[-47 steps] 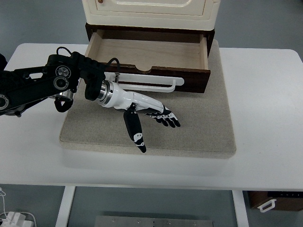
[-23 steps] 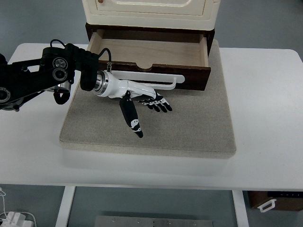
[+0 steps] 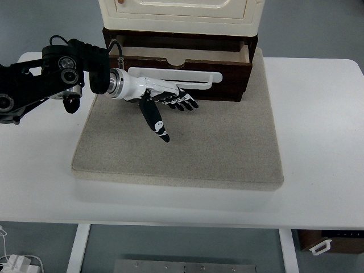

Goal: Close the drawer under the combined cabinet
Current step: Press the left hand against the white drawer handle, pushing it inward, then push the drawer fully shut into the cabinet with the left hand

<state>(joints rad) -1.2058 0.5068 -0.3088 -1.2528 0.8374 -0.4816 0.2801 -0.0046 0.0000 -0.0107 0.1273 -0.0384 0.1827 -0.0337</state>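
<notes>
No brand, label or writing can be read on anything here. From the left edge the black left arm [image 3: 40, 85] reaches in over the white tabletop [image 3: 318, 131], ending in a silver wrist and the white-and-black left hand [image 3: 162, 99]. The hand is open and grips nothing: its fingers [image 3: 183, 102] lie stretched out flat and close together, pointing right along the front of the drawer [image 3: 187, 71], while the thumb [image 3: 154, 120] sticks out toward the near side over the mat. The back of the hand and the fingers lie against, or just in front of, the drawer's dark brown front panel, below the long white handle [image 3: 176, 77] that runs across it; whether they truly press on the wood cannot be told from above.

The drawer sits under the cream-coloured cabinet [image 3: 179, 14], at the far edge of the grey-beige mat [image 3: 216, 148], and is about half pushed in, with only a narrow strip of its pale wooden inside showing. The mat in front of the drawer lies bare apart from the hand above it. At the lower left corner some white cables [image 3: 14, 263] lie below the tabletop, and at the lower right a dark box with a white handle [image 3: 327, 242] shows.
</notes>
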